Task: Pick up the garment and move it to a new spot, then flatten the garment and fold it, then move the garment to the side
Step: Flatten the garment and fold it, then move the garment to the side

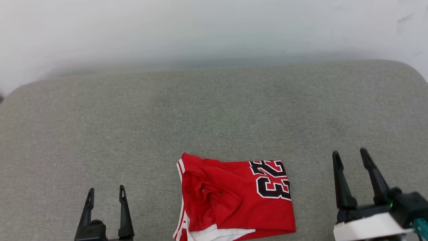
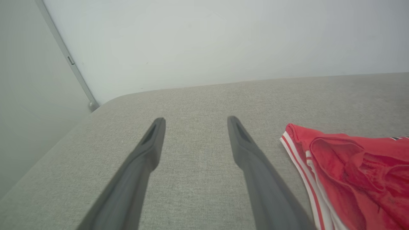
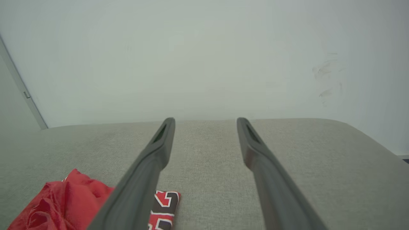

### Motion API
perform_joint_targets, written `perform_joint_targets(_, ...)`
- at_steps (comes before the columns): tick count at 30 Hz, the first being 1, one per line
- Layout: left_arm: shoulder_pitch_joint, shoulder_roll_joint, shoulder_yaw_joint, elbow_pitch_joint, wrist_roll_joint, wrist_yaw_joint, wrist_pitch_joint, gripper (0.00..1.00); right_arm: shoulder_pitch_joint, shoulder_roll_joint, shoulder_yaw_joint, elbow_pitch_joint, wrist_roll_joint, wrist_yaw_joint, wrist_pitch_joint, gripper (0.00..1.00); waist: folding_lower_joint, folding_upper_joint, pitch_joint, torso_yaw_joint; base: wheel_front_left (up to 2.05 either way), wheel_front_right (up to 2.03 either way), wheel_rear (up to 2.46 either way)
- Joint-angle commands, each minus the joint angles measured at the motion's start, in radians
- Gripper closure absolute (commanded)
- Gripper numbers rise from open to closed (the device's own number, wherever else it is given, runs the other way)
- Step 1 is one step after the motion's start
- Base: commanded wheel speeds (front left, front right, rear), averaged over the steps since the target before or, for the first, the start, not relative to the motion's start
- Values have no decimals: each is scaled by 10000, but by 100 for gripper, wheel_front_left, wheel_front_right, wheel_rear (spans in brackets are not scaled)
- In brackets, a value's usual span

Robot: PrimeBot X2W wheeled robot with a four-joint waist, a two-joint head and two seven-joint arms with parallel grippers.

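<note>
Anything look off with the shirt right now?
Only the garment: its left part is rumpled, and white trim shows at the near edge. The left gripper and right gripper stand open, clear of it.

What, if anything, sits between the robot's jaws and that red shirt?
Nothing visible does. The red number 23 shirt lies on the grey fabric surface between the left gripper and the right gripper, and only bare fabric separates each from it. Both sets of jaws stand open.
</note>
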Motion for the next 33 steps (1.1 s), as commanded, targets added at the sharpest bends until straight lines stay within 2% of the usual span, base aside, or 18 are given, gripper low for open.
perform_joint_targets(1,146,-9,-21,3,-24,-53,-21,0,311,89,-45,-109,56,-8,-13,0,0,0,-143,36,0,0,0)
perform_joint_targets(8,450,-52,32,69,-70,-197,-21,0,1305,202,-94,-250,-47,-8,-14,0,0,0,-533,104,0,0,0)
perform_joint_targets(14,597,-50,21,80,-113,-516,-21,0,1618,232,-26,-267,16,-8,-14,0,0,0,-646,153,0,0,0)
perform_joint_targets(20,590,-88,81,91,-124,-665,-21,0,1501,240,-76,-253,51,-8,-15,0,0,0,-654,223,0,0,0)
perform_joint_targets(24,539,-116,145,75,-167,-679,-21,0,710,220,-383,-624,-156,-8,-15,0,0,0,-570,196,0,0,0)
perform_joint_targets(29,435,-141,162,105,-141,-736,-21,0,-588,-454,-140,-840,-378,-6,-15,0,0,0,-421,115,0,0,0)
perform_joint_targets(33,301,-162,130,125,-92,-775,-21,0,-2072,-1303,577,-313,44,-6,144,0,0,0,-287,113,0,0,0)
